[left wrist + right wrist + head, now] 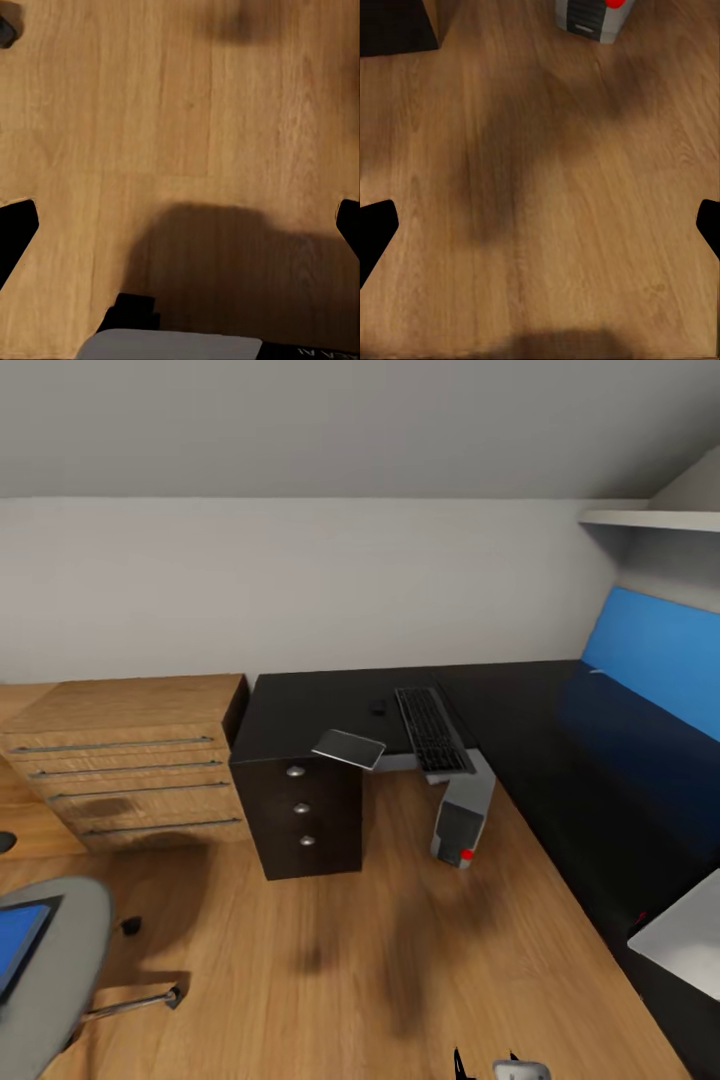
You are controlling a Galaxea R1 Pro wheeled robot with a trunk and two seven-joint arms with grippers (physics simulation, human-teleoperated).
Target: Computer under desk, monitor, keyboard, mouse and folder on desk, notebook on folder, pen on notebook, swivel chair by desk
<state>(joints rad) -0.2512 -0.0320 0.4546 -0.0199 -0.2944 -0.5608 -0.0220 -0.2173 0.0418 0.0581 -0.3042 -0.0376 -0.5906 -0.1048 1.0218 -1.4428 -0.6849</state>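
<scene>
2 end effectors, left [180, 225] and right [540, 232], released | 1 swivel chair [60, 950] | 1 folder [15, 950] | 1 keyboard [432, 728] | 1 computer [462, 810]

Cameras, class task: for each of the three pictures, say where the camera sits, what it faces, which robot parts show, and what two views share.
Head view: high up, looking down at the desk, keyboard and computer.
Left wrist view: on the left arm, facing the wooden floor; dark left claw fingertips at both edges.
Right wrist view: facing the floor; right claw fingertips at both edges.
Shared: head and right wrist views both show the computer.
</scene>
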